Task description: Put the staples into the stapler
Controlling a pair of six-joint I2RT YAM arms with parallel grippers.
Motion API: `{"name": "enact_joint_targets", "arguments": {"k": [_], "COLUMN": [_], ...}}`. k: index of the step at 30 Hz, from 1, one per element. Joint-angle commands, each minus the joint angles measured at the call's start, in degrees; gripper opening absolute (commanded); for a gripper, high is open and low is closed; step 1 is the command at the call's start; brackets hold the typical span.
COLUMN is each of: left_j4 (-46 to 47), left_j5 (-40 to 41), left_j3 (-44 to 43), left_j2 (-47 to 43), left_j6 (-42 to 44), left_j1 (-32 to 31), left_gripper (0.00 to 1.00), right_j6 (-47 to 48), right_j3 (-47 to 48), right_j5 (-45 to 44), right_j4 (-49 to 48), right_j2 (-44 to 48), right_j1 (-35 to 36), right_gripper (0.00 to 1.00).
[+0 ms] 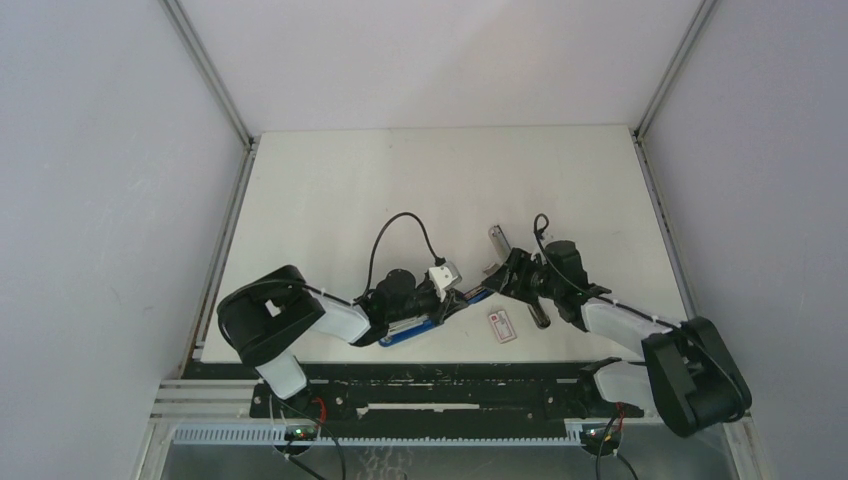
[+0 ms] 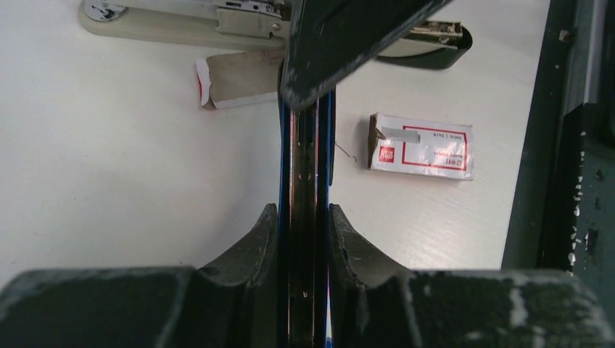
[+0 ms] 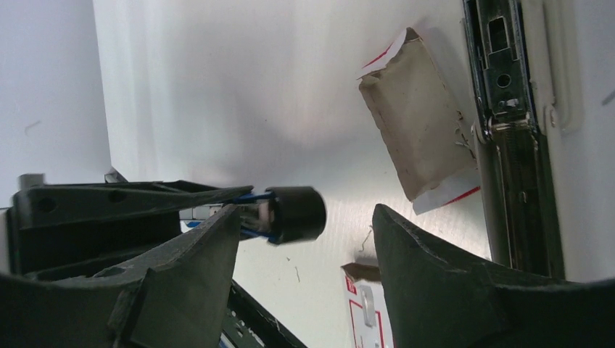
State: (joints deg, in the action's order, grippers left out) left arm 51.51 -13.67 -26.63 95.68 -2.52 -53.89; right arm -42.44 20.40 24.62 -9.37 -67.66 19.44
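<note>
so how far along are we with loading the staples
Early on. Done: the left tool is clamped on the blue stapler, channel facing up. In hand: the open right tool sits around the stapler's black end. Left: the staples box lies on the table, held by neither tool. I can't tell whether any strip is in the channel.

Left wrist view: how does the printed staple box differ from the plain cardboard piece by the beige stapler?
The printed box shows a white face with a red frame and lettering; the cardboard piece shows bare grey-brown card with a red-and-white edge. The printed box lies alone on one side of the blue stapler clamped in the left pincer; the cardboard piece lies on the other side, beside the beige stapler. Both lie flat on the table.
</note>
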Motion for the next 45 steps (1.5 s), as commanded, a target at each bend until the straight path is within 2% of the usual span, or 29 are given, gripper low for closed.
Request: {"name": "enact_joint_targets", "arguments": {"k": [1,5,9,10,11,14,15,17,19,23,27,30,33,42,45], "left_j4": [9.5,9.7,9.8,9.7,9.7,9.0,8.5,6.2,2.6,-3.0,-11.7,-14.9,-18.2,-20.3,-21.7], "left_j5": [0.3,0.8,0.7,0.8,1.0,1.7,1.9,1.9,3.0,4.9,6.8,12.6,14.1,12.1,13.2], "left_j3": [0.8,0.8,0.7,0.8,0.8,1.2,1.4,1.8,2.4,5.6,6.8,9.2,8.5,9.0,8.5], "left_j2": [-2.1,-1.9,-2.0,-1.9,-2.0,-2.9,-3.6,-5.0,-6.5,-10.7,-14.4,-17.7,-17.8,-17.3,-16.6], "left_j6": [-2.6,-2.7,-2.9,-3.0,-3.2,-3.6,-3.7,-3.8,-3.8,-3.3,-2.3,-1.1,-0.6,-2.3,-2.4], "left_j1": [-0.3,-0.3,-0.4,-0.4,-0.4,-0.4,-0.4,-0.4,-0.4,-0.4,-0.4,-0.4,-0.4,-2.3,-3.3], "left_gripper": [0.0,0.0,0.01,0.03,0.1,0.48,0.56,0.64,0.66,0.69,0.72,0.73,0.73,0.63,0.45], "right_j6": [-2.5,-4.7,-4.7,-4.4,-3.8,-0.7,0.6,3.9,7.9,15.0,19.1,21.8,22.4,23.6,24.1], "right_j3": [1.3,1.4,1.5,1.6,1.8,2.8,3.2,4.5,6.0,9.8,12.3,14.5,15.1,16.8,17.3], "right_j5": [-0.5,2.5,2.4,2.9,3.5,4.3,4.9,6.2,6.9,7.3,6.9,6.4,6.1,4.5,3.0], "right_j4": [-9.0,-15.4,-17.7,-17.7,-17.3,-13.4,-11.5,-7.2,-2.1,9.4,15.2,18.9,19.8,22.2,23.5], "right_j2": [-5.4,-9.1,-9.5,-9.2,-8.7,-6.3,-5.4,-3.3,-0.9,2.2,4.2,5.2,5.6,6.7,7.4], "right_j1": [1.4,2.7,2.8,2.6,2.1,0.1,-0.8,-2.7,-4.6,-7.8,-9.4,-9.7,-9.8,-9.8,-9.7], "right_gripper": [0.67,0.61,0.38,0.32,0.26,0.14,0.13,0.1,0.09,0.08,0.09,0.08,0.08,0.08,0.08]}}
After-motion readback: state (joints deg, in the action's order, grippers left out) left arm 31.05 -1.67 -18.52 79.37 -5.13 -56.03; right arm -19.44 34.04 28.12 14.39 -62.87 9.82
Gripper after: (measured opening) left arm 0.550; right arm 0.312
